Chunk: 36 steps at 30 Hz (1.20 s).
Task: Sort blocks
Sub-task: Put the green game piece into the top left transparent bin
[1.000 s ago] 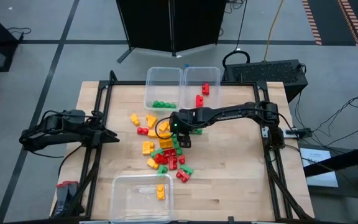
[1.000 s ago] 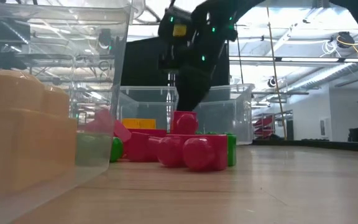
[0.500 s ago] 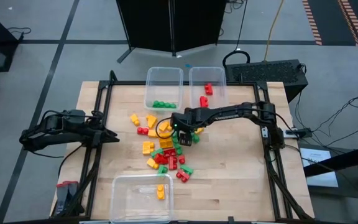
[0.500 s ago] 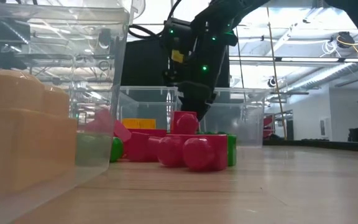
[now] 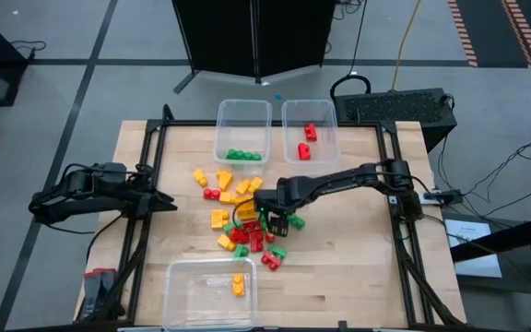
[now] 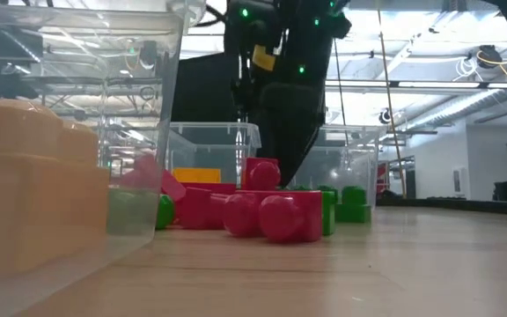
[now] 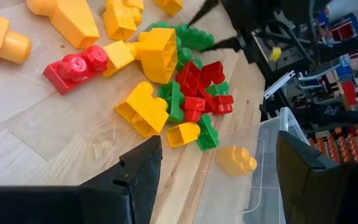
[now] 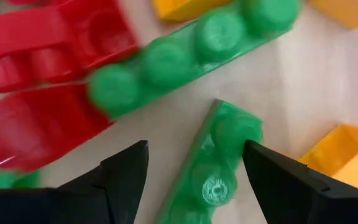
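- Right gripper [image 5: 277, 219]: poised over the right edge of the heap of blocks [image 5: 242, 217] at mid-table. In the right wrist view its two dark fingers [image 8: 124, 180] stand parted, holding nothing, with a narrow green brick [image 8: 213, 165] lying flat on the wood between them.
- Narrow green brick: studs face upward; its long axis runs obliquely between the fingertips, one end toward the camera and the other slanting away toward a longer green brick [image 8: 188, 53].
- Longer green brick: lies crosswise beyond the fingers, touching red bricks [image 8: 48, 74]; yellow-orange bricks [image 8: 340, 155] sit at the margins.
- Sorted pieces: green ones in the far-left tub [image 5: 243, 118], red in the far-right tub [image 5: 308, 115], yellow-orange in the near tub [image 5: 208, 293].
- Left gripper [image 5: 169, 205]: waits at the table's left edge, fingers spread wide and empty, pointing toward the heap.
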Each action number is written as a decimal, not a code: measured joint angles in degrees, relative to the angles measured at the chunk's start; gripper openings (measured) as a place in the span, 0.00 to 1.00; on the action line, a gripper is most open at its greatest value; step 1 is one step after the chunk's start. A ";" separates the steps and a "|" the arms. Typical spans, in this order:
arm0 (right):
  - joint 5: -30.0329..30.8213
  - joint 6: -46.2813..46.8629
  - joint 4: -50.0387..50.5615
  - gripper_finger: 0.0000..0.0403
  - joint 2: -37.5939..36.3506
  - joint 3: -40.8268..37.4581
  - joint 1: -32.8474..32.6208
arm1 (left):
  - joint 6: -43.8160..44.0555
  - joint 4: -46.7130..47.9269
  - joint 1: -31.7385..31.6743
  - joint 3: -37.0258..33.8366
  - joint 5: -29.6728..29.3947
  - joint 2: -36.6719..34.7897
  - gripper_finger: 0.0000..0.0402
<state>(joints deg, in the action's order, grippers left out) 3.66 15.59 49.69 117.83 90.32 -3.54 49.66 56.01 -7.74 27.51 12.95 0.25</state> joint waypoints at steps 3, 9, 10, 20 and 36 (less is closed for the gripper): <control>0.10 2.77 4.05 0.64 0.02 2.52 -1.37 | -0.53 -0.09 -0.01 0.00 -0.16 0.00 0.52; 2.31 9.03 9.36 0.64 -0.07 3.02 -4.09 | -0.56 -0.17 -0.01 0.00 -0.61 0.00 0.52; 3.43 9.37 9.79 0.64 -0.12 3.02 -4.67 | -0.56 -0.17 -0.01 0.00 -0.63 0.00 0.52; 5.61 12.81 8.14 0.64 -0.19 -2.84 -4.48 | -1.17 -0.17 -0.01 0.00 -1.53 0.00 0.52; 0.51 17.43 1.57 0.28 -0.45 -9.17 -3.27 | -2.15 -0.24 0.00 0.00 -1.55 0.00 0.52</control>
<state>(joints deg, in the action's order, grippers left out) 4.17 33.02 51.27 117.38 81.14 -6.81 47.51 55.77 -7.74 27.51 11.40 0.25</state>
